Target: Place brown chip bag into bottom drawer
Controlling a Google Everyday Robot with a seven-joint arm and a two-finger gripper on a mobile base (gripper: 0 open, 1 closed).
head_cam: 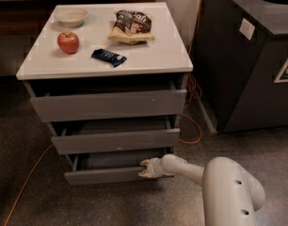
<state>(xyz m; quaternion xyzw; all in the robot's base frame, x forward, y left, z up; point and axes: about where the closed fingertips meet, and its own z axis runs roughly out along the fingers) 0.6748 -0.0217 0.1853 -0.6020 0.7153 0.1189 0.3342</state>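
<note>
The brown chip bag [131, 26] lies flat on the white cabinet top, toward the back right, dark brown above and tan below. The bottom drawer [104, 175] is pulled out a little, its shallow grey interior partly showing. My gripper [146, 168] is low at the right end of that drawer's front, at its top edge, on the end of the white arm reaching in from the lower right. It is far below the bag and has its fingers closed on the drawer's front edge.
On the cabinet top also sit a red apple [68, 42], a white bowl [71, 17] and a dark-blue wrapped bar [108, 57]. The two upper drawers stand slightly open. A dark grey bin [250, 55] stands to the right. Orange cable [26, 180] runs across the floor.
</note>
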